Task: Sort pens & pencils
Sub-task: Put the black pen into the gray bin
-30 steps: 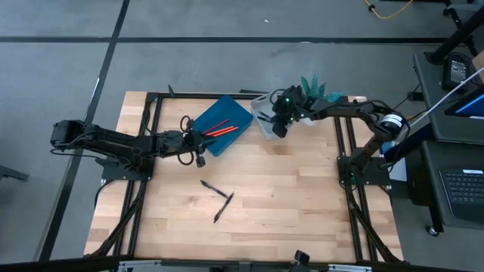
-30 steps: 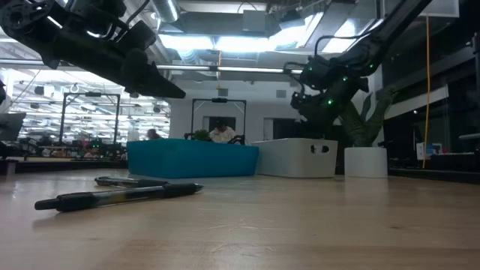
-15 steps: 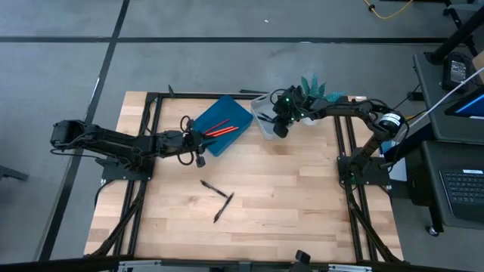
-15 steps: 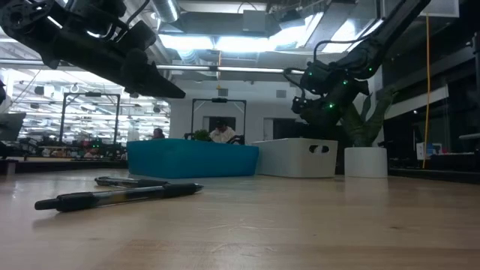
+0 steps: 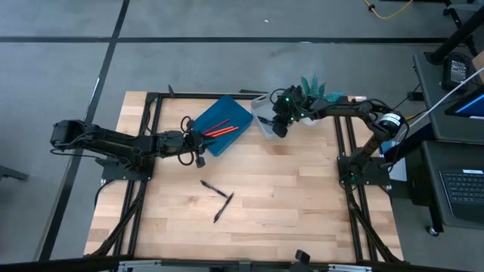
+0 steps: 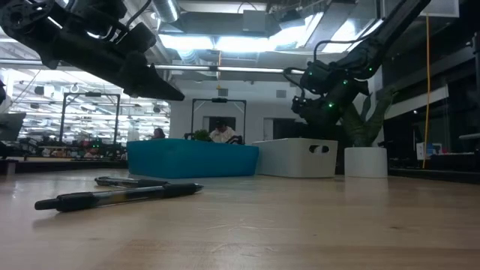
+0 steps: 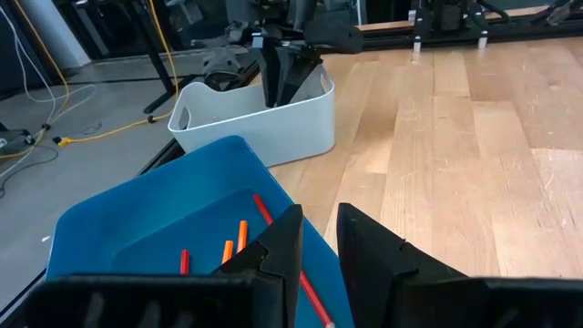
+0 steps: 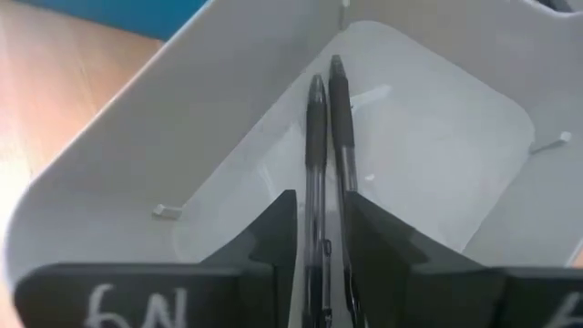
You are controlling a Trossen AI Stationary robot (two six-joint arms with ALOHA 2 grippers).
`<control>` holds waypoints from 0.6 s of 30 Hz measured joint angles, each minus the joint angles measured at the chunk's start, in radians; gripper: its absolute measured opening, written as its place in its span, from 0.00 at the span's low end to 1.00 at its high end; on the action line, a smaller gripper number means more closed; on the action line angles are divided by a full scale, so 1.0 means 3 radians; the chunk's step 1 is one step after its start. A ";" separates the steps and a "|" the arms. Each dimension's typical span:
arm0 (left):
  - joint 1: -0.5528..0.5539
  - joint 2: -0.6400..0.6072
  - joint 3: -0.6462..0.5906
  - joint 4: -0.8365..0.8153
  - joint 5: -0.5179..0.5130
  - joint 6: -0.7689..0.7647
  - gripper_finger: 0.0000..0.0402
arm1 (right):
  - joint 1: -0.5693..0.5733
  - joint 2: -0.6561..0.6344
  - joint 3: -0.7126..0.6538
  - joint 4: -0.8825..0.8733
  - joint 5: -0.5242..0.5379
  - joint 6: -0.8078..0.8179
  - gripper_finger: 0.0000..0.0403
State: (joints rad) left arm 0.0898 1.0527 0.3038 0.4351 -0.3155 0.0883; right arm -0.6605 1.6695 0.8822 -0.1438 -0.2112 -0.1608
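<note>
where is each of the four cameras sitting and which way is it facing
High view: overhead, straight down on the table, both arms.
Low view: table-top height, level across two pens, arms above.
Left wrist view: on the left arm, past its fingers into the blue bin with pencils.
Right wrist view: on the right arm, fingers over pens in the white bin.
Shared: both bins in the high, low and left wrist views.

four pens [image 8: 316, 155], three pencils [image 7: 241, 235], two bins [image 5: 227, 117].

A robotics lab — ceiling strip lights [image 6: 225, 41], metal rig frames [image 6: 217, 112] behind.
</note>
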 joint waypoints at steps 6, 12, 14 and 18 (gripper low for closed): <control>0.0000 -0.0001 0.0000 0.0000 0.0042 0.0001 0.17 | 0.0000 0.0000 0.0014 0.0079 -0.0001 0.0004 0.21; -0.0001 0.0000 0.0000 0.0000 0.0705 0.0260 0.17 | 0.0001 0.0001 0.0304 -0.0231 -0.0006 0.0021 0.21; -0.0001 -0.0001 0.0000 0.0000 0.0775 0.0261 0.17 | 0.0014 0.0001 0.0441 -0.0371 -0.0011 0.0088 0.21; -0.0001 0.0000 0.0000 -0.0001 0.0785 0.0262 0.17 | 0.0088 0.0001 0.0666 -0.0629 -0.0252 0.0105 0.22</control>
State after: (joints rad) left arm 0.0895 1.0527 0.3038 0.4347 -0.0800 0.1669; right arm -0.6341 1.6699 1.0819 -0.3324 -0.2868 -0.1293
